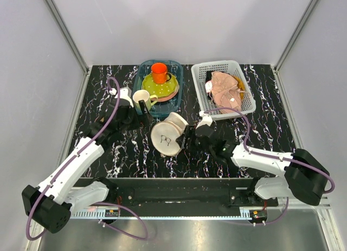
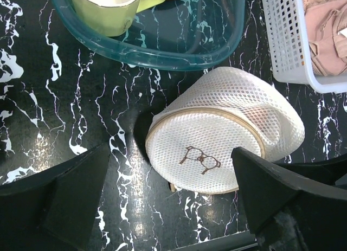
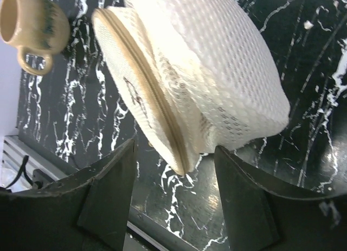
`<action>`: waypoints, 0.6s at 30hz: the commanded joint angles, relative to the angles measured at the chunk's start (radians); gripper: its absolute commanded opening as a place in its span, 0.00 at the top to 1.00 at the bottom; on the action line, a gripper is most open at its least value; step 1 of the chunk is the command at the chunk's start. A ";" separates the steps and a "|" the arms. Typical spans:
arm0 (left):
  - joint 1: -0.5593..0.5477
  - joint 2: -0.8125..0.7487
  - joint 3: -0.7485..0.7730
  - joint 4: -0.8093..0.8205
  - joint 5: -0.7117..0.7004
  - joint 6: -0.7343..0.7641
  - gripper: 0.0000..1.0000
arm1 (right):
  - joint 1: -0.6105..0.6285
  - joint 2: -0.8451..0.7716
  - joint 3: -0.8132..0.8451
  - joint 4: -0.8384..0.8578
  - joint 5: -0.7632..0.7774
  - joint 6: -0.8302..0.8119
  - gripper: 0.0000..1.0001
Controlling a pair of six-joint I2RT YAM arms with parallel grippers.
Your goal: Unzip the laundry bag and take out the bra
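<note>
The right pincer [image 3: 174, 153] is reaching in low from the right, its fingers standing apart and clamping nothing. The laundry bag [image 1: 169, 136] is lying just ahead of the gap between them. The tan zip band around the bag's rim is pointing into that gap, and I cannot tell whether either finger is touching the mesh.

The bag is sitting tilted on its edge near the middle of the tabletop [image 1: 135, 153], somewhat closer to the near edge than to the far one. Its round face with the small spectacles print is turning toward the near left corner. The zip is looking closed along the part of the rim that shows. The bra is not showing through the mesh.

The left pincer [image 2: 171, 149] is hovering to the left of the bag and slightly farther back. Its fingers are spread wide and gripping nothing, and it is looking down on the printed face.

Just behind the bag, toward the far edge, a teal tub [image 2: 162, 60] is holding plates and an orange cup [image 1: 159, 72]. A yellow-green mug [image 1: 142, 97] is sitting at the tub's near left corner.

Toward the far right corner, a white basket [image 1: 199, 96] is holding a pale pink cloth [image 1: 225, 88].
</note>
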 commanded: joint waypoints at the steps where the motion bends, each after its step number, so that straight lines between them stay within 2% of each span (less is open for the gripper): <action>1: 0.011 -0.022 -0.010 0.048 0.025 -0.004 0.01 | 0.023 0.007 0.053 0.072 0.051 0.019 0.33; 8: 0.016 -0.011 -0.025 0.067 0.047 -0.004 0.01 | 0.037 0.083 0.084 0.100 0.062 0.026 0.36; 11: 0.018 -0.012 -0.047 0.076 0.054 -0.004 0.01 | 0.039 0.114 0.092 0.116 0.076 0.030 0.42; 14: 0.022 -0.016 -0.079 0.093 0.074 -0.009 0.01 | 0.037 0.106 0.096 0.113 0.082 0.027 0.61; 15: 0.028 -0.017 -0.089 0.094 0.082 -0.013 0.01 | 0.039 0.099 0.098 0.100 0.082 0.027 0.70; 16: 0.033 -0.020 -0.109 0.097 0.091 -0.016 0.01 | 0.039 0.073 0.101 0.094 0.080 0.026 0.94; 17: 0.037 -0.029 -0.122 0.106 0.114 -0.019 0.01 | 0.037 0.056 0.102 0.086 0.079 0.024 1.00; 18: 0.048 -0.037 -0.135 0.114 0.120 -0.027 0.01 | 0.039 0.036 0.101 0.081 0.076 0.019 1.00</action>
